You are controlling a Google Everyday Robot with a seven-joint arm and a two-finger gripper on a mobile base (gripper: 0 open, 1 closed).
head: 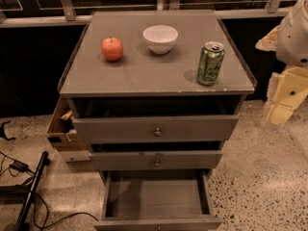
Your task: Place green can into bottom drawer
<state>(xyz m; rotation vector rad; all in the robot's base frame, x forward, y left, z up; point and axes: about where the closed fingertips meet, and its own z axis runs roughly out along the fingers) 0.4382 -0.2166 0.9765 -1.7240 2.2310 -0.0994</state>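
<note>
The green can (211,63) stands upright on the right front part of the grey cabinet top (144,76). The bottom drawer (156,198) is pulled out toward me, and its inside shows bare. My gripper (284,105), with pale yellow parts under a white arm shell, hangs at the right edge of the view. It is beside the cabinet, to the right of the can and apart from it. It holds nothing that I can see.
A red apple (112,48) and a white bowl (160,38) sit near the middle of the cabinet top. The two upper drawers (156,129) with round knobs stand slightly out. A cardboard box (60,129) sits left of the cabinet. Cables and a black pole (31,191) lie on the floor at the left.
</note>
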